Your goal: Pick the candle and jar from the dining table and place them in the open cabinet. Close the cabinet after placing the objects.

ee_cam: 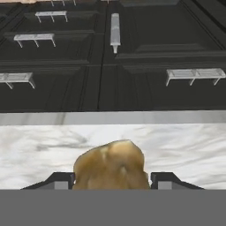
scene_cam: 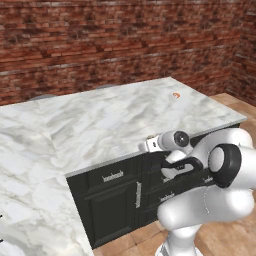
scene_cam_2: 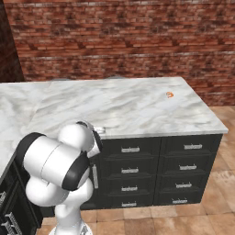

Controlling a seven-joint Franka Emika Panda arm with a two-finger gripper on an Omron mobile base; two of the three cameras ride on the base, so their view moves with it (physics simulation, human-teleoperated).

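The pincer (ee_cam: 112, 178), half-open, clasps a tan, lumpy mass, seemingly the jar (ee_cam: 110, 165), over the worktop's (scene_cam: 100, 125) front edge. The candle (scene_cam: 176, 95) waits near the far right corner. Both of the 2 placements and the door-closing apparently remain.

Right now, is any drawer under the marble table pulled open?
No, every black drawer front under the dining table sits flush.

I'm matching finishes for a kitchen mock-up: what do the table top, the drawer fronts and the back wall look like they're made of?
The table top looks like polished marble: white with grey veins. The drawer fronts look like black painted wood, panelled, with silvery metal-looking handles. The back wall looks like rough red-brown brick with pale mortar lines. All of it is rendered, so these are looks only.
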